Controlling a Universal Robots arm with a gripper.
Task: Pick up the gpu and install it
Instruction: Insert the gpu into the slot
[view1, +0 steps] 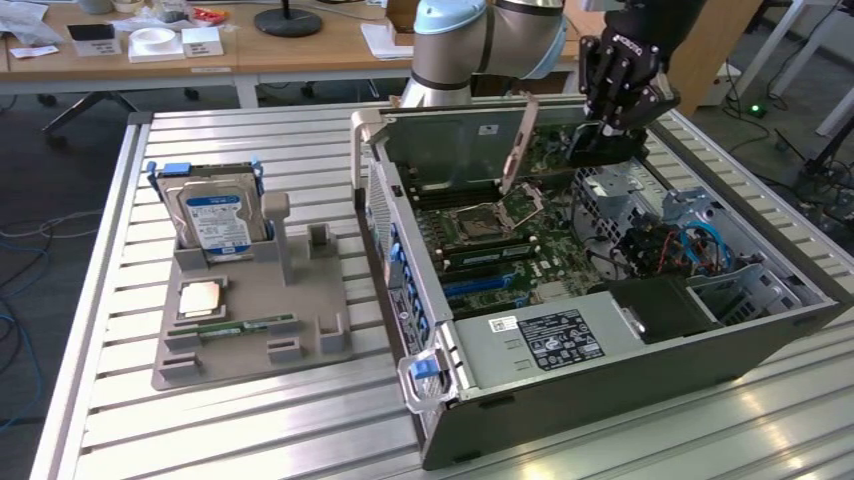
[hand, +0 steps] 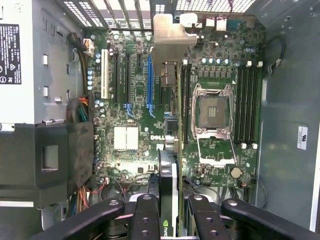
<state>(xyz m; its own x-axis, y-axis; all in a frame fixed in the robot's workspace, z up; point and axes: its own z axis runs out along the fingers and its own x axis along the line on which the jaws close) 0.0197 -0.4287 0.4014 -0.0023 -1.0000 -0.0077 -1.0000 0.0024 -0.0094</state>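
Gripper (view1: 615, 122), upper right of the exterior frame, is clamped on the gpu (view1: 601, 150), holding it edge-down above the motherboard (view1: 497, 245) inside the open computer case (view1: 601, 385), likely to align with a slot.

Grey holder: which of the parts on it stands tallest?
The silver hard drive with the blue-white label. It stands upright in its slot, while the square chip lies flat and the green memory stick sits on its long edge.
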